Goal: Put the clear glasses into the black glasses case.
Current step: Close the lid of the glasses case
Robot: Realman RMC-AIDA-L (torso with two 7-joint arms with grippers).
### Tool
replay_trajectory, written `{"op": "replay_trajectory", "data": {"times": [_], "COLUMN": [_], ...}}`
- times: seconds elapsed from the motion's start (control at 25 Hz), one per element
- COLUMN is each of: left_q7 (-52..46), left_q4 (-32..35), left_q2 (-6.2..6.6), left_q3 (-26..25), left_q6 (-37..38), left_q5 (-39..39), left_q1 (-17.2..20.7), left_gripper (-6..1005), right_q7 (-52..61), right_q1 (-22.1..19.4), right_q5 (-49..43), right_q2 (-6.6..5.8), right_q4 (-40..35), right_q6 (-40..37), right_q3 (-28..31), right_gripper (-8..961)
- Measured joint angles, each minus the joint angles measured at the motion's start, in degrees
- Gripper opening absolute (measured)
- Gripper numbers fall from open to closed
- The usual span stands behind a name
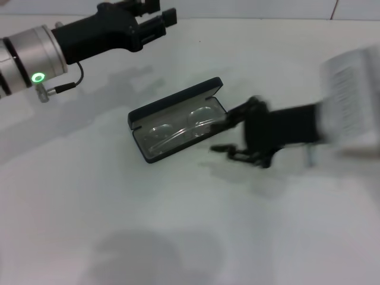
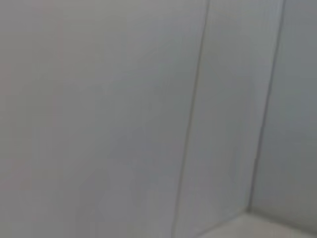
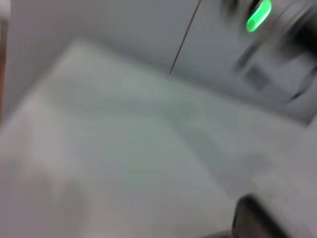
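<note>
The black glasses case (image 1: 176, 119) lies open at the middle of the white table, its lid tilted up on the far side. The clear glasses (image 1: 181, 126) rest inside it on the grey lining, one lens toward each end. My right gripper (image 1: 228, 132) sits just right of the case, open, one finger by the case's right end and the other nearer the table front, nothing between them. My left gripper (image 1: 155, 16) hangs high at the far left, away from the case. A dark corner of the case (image 3: 257, 218) shows in the right wrist view.
The white table (image 1: 178, 225) spreads around the case. A pale wall with thin seams (image 2: 193, 119) fills the left wrist view. The left arm's green light (image 3: 259, 15) shows far off in the right wrist view.
</note>
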Motion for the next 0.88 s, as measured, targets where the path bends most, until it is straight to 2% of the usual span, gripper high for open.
{"op": "replay_trajectory", "data": {"times": [0.2,0.36,0.44,0.48,0.88], "left_q7": [-1.5,-2.7,-3.4,-4.1,-3.7], "left_q4": [-1.2,-4.5,-4.8,-5.2,-5.4], "left_q2": [-1.12,-1.23,-1.34,-1.39,-1.62], "left_q3": [1.1,7.6,11.4,15.2,23.3], "left_q6": [-9.1,-18.6,-22.3,-24.6,-24.5], "left_q5": [5.8,7.2,7.2,7.2,6.6], "left_q1": [-1.9,-3.4,-3.5,-3.5,-2.1], "left_gripper": [475,475,475,475,474], "right_q7": [-6.5,-9.8,-10.6,-10.8,-11.2], "right_q1": [0.7,-0.3,-1.4,-1.8,-2.6], "right_q5": [5.9,6.1,6.4,6.7,7.6], "right_q2": [-0.18,-0.24,-0.18,-0.15,-0.22], "right_q4": [9.8,13.6,13.9,13.9,14.8], "right_q6": [-22.5,-31.8,-33.3,-33.5,-32.1], "right_q3": [21.2,31.9,34.5,35.0,35.5], "right_gripper": [327,336,341,343,366]}}
